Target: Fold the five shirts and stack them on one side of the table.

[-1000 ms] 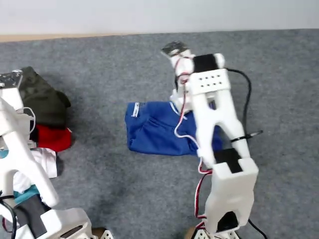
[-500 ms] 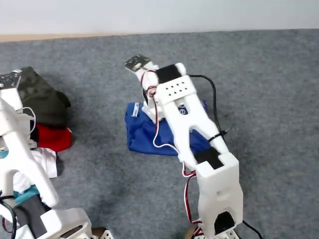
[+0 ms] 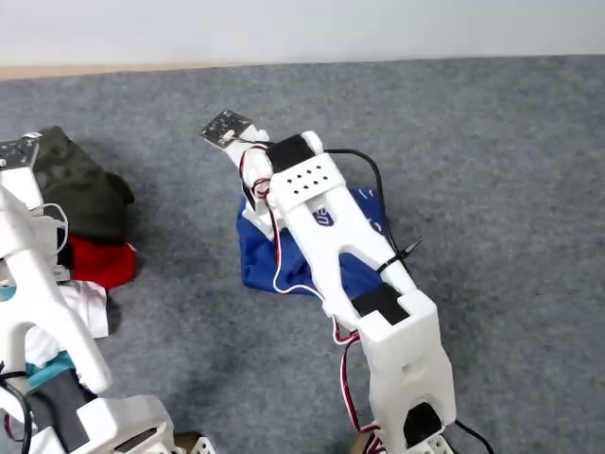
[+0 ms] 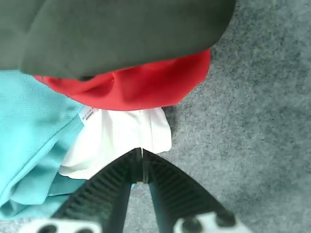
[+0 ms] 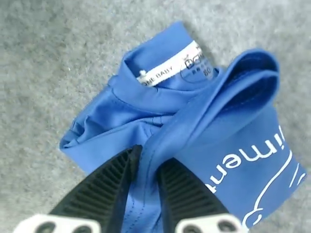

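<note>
In the high view the grey table holds the blue shirt a little toward 9 o'clock from the centre, rumpled and only partly flat. The right arm comes in from 6 o'clock and lies across the shirt toward 11 o'clock, covering its middle, so blue cloth shows on both sides of the arm. At the table's 9 o'clock edge sits a heap of four: the dark green shirt at the far end, the red shirt just beside it, then the white shirt and the teal shirt toward 7 o'clock. The left arm rises from 7 o'clock over this heap and hides part of the white and teal cloth. In the left wrist view the left gripper has its jaws pressed together with nothing between them, its tips at the edge of the white shirt; whether they touch the cloth cannot be told. The red shirt overlaps the white one, the dark green shirt overlaps the red, and the teal shirt lies alongside. In the right wrist view the right gripper is clamped on a raised ridge of the blue shirt, near the collar with its white label and beside the white print.
</note>
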You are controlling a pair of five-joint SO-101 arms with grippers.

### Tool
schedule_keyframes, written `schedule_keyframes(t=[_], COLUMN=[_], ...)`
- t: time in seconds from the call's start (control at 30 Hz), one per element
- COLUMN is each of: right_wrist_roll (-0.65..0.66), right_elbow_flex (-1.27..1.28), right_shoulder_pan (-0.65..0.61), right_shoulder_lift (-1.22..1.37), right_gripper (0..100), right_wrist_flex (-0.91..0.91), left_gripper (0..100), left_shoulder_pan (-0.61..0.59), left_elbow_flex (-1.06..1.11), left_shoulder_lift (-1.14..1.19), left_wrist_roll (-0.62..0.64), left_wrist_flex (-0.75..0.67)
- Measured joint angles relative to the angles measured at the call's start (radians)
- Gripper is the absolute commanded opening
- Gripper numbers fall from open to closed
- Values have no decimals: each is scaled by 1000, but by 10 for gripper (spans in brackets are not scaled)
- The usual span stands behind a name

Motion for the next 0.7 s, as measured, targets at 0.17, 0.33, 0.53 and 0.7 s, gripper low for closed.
schedule_keyframes(t=[0.17,0.33,0.53,0.7], right_wrist_roll=[34,43,8,6], right_elbow_flex=[0,-44,-222,-393], right_shoulder_pan=[-11,-51,-91,-91], right_shoulder_lift=[58,101,104,104], right_gripper=[75,258,278,254], right_wrist_flex=[-17,-3,92,233], left_gripper=[7,7,7,7], left_shoulder_pan=[0,0,0,0], left_elbow_flex=[0,0,0,0], left_shoulder_lift=[0,0,0,0], left_wrist_roll=[0,0,0,0], left_wrist_flex=[0,0,0,0])
